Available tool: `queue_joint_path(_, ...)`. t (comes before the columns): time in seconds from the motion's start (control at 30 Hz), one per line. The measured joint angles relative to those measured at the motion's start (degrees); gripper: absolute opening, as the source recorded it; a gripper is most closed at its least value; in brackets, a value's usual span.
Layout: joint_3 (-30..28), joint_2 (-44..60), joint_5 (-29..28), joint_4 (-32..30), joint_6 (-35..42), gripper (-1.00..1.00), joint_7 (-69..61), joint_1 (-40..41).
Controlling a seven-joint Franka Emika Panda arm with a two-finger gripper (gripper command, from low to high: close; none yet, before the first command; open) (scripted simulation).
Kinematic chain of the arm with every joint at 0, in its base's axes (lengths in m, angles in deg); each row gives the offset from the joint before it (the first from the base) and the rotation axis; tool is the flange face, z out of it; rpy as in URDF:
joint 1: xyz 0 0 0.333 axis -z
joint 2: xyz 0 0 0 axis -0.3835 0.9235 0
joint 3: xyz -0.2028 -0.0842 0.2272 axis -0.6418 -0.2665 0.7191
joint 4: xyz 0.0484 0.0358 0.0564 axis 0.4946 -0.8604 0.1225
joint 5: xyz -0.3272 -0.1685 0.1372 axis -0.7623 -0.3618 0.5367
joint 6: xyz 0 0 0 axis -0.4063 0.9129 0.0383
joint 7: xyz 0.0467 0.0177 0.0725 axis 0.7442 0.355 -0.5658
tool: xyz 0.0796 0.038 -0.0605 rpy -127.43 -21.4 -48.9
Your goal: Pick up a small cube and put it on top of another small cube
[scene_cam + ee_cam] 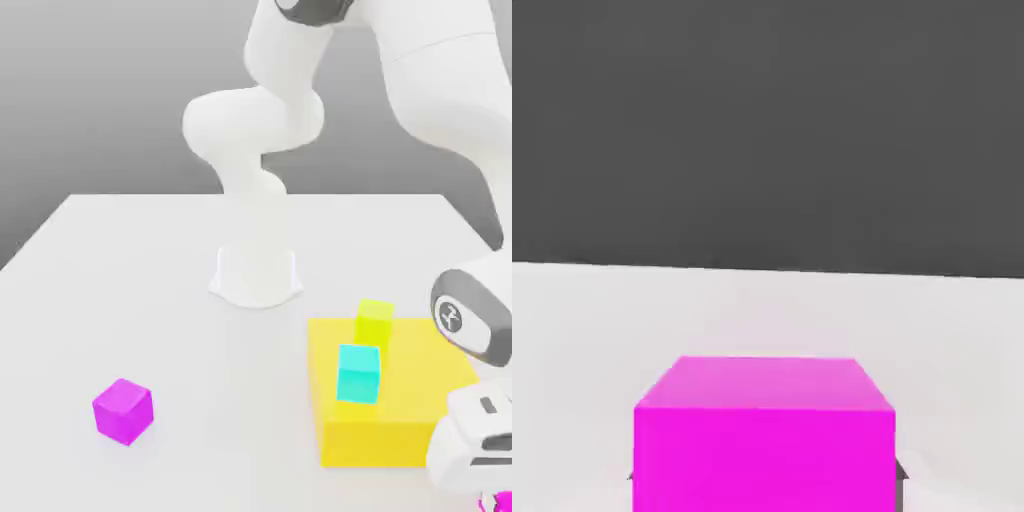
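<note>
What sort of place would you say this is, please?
Most likely a simulated robot workspace: a white arm stands on a plain pale surface, with a flat yellow block and small bright cubes, such as the cyan one, laid out for handling.

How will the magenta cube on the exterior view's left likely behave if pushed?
The magenta cube looks rigid, with flat faces and crisp edges, so I'd expect no give. It probably slides or pivots rather than rolls, given its square sides. Tipping seems unlikely under a low push, as it looks about as wide as tall; weight I can't tell.
</note>
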Motion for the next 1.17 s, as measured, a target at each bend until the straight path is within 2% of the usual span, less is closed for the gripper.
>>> queue_joint_path(0.13,0.25,-7.23,0.40,-1.96,5.40,-1.00,-0.94,0.37)
queue_joint_path(0.37,4.89,-18.98,6.33,-11.40,9.80,-1.00,-23.10,8.10)
queue_joint_path(0.57,5.36,-30.40,9.27,-20.00,12.88,-1.00,-42.23,11.40)
queue_joint_path(0.7,3.94,-38.54,8.17,-25.89,14.48,-1.00,-52.95,11.76)
queue_joint_path(0.87,2.64,-48.92,2.95,-33.38,15.98,-1.00,-63.58,12.59)
queue_joint_path(1.03,2.70,-42.79,1.23,-36.79,6.16,-1.00,-65.05,13.08)
queue_joint_path(1.07,2.75,-41.62,1.11,-37.10,4.68,1.00,-65.01,13.16)
queue_joint_path(1.17,2.75,-41.62,1.11,-37.10,4.68,1.00,-65.02,13.16)
